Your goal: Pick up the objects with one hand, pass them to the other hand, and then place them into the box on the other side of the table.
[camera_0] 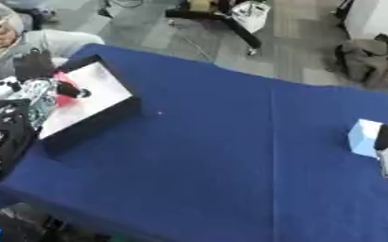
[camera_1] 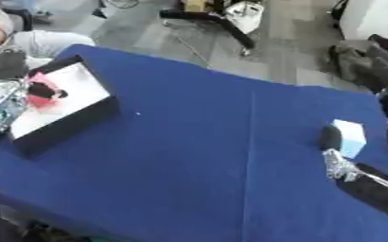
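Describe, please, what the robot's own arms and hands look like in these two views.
The right hand has silvery metallic fingers on a black palm and forearm running to the lower right corner. The left hand shows silvery, open-framed mechanical parts beside a bulky black arm at the left edge. No cables or markings can be made out on either.

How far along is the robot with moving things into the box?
Not done yet, it seems. A pink and black object is at the box on the left, where the left hand is reaching to pick it up. On the right, the right hand is raised high, nearer the camera than a light blue block on the blue table; that one remains to be passed over.
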Motion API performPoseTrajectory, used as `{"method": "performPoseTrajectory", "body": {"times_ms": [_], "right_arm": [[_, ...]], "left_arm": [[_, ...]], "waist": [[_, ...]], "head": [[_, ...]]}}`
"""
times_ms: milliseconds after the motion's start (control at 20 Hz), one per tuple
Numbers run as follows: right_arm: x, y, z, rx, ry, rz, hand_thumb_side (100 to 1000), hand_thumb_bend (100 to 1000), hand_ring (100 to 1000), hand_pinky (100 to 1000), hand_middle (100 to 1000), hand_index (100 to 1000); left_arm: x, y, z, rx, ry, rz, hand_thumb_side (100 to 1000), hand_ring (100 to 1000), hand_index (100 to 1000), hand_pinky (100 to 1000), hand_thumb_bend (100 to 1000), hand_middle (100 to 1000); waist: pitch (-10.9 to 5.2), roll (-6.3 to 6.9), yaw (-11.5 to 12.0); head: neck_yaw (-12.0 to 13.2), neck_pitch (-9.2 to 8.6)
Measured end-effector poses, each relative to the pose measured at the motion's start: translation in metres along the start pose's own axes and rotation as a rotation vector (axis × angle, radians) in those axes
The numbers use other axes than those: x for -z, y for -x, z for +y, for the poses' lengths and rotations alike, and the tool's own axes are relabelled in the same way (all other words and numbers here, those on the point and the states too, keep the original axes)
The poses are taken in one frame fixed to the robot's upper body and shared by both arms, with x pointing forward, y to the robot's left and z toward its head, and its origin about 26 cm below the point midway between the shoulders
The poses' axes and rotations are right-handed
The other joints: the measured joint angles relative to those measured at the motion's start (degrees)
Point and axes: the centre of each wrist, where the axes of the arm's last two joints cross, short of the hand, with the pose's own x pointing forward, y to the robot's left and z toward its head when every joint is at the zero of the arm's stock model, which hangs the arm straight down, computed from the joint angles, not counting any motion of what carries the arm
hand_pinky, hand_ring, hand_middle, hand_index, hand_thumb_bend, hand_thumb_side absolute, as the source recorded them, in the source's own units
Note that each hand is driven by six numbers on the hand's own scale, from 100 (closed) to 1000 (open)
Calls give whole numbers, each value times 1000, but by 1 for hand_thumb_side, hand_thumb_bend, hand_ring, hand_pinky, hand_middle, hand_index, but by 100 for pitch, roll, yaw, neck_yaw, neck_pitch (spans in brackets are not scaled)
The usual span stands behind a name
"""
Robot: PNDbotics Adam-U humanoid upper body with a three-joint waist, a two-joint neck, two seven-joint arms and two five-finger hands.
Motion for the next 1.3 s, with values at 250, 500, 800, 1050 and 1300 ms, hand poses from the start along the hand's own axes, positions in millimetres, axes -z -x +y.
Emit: {"method": "performPoseTrajectory", "body": {"times_ms": [250, 500, 800, 1050, 1300], "right_arm": [[0, 0, -1, -2, 0, 3, 100, 100, 929, 939, 1000, 1000], [-1, 1, -2, -8, 11, 11, 100, 100, 929, 940, 1000, 1000], [-11, 4, -11, -53, 61, 74, 100, 100, 930, 941, 1000, 1000], [-35, 7, -31, -123, 99, 190, 405, 100, 933, 920, 1000, 1000], [-68, 18, -61, -108, 108, 374, 470, 100, 956, 927, 1000, 1000]], "left_arm": [[-3, -6, 55, -158, -154, 3, 609, 742, 863, 790, 845, 715], [-25, -7, 102, -481, -250, -73, 675, 704, 852, 763, 481, 672], [-83, -11, 139, -1107, -181, -430, 732, 658, 844, 714, 345, 630], [-139, -17, 160, -1476, -41, -793, 756, 624, 842, 694, 319, 600], [-187, -29, 171, -1659, 151, -1105, 805, 612, 839, 689, 306, 587]], "waist": [[5, 0, 12], [8, -1, 30], [-46, -33, -4], [-172, -32, -22], [-276, -36, 82]], "head": [[-43, -1], [-194, 0], [-741, 185], [-1670, 410], [-2727, 416]]}}
